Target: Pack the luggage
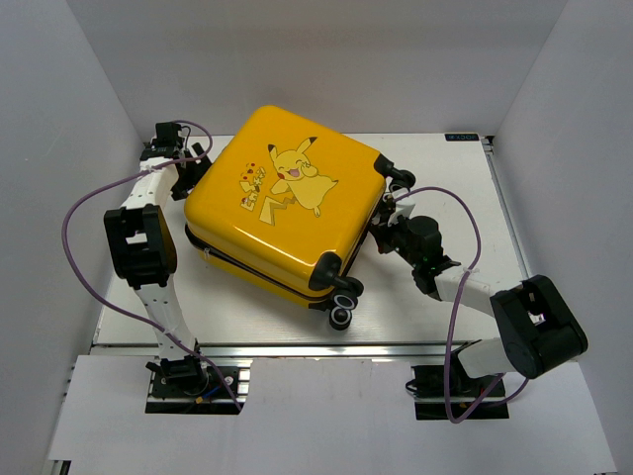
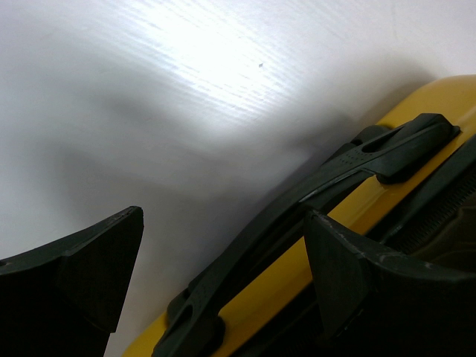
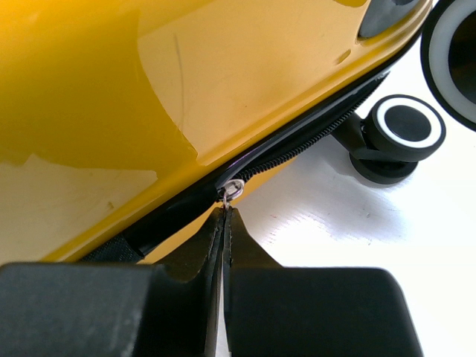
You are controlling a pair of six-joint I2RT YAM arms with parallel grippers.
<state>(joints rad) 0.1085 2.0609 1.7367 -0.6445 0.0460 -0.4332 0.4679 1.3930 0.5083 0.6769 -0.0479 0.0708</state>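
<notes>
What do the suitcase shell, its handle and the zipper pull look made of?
Suitcase shell: probably hard plastic, glossy; it mirrors light. Handle: black plastic, matte, moulded-looking. Zipper pull: likely metal, a small shiny silver ring.

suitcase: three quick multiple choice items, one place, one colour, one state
1. Where is the left tool by the suitcase? A at the handle; B inside it; C high above it.
2. Shell colour? A red; B yellow; C blue.
3. The right tool is: A wide open; B shut on the zip pull; C shut on nothing.
1 A, the black handle runs through its open gap; 2 B, yellow in every view; 3 B, the silver pull is pinched at its tip.
</notes>
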